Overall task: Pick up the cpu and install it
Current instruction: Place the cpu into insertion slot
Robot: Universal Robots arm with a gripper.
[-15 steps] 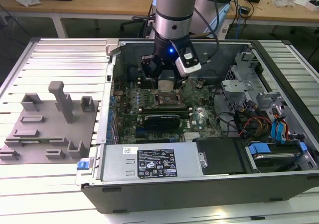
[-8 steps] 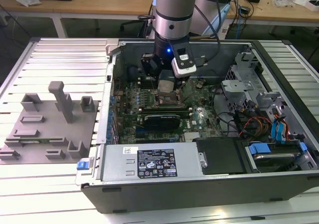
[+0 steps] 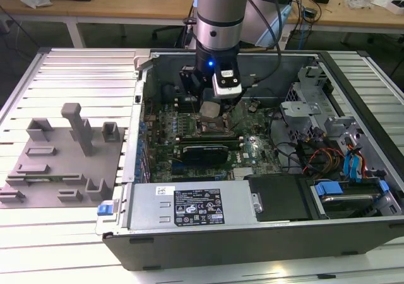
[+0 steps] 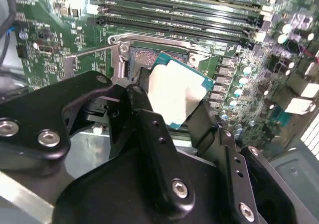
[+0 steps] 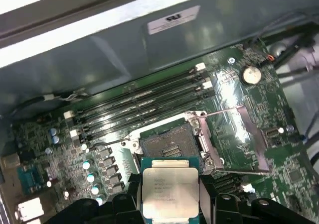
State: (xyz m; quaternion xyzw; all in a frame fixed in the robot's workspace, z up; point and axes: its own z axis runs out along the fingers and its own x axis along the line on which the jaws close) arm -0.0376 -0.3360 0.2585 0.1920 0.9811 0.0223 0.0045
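- Pinching the cpu (image 5: 170, 194) at 2 opposite edges with jaws, hovering just above the open socket (image 5: 167, 145).
- Best kept level, corners squared to the socket, no sideways drag.

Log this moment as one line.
claw: shut on cpu | cpu: held above socket, not seated | socket: open, empty

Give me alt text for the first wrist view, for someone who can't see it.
The gripper grips the cpu by two edges, its silvery top facing the camera, close to the open socket on the green motherboard. Long memory slots run beside the socket.
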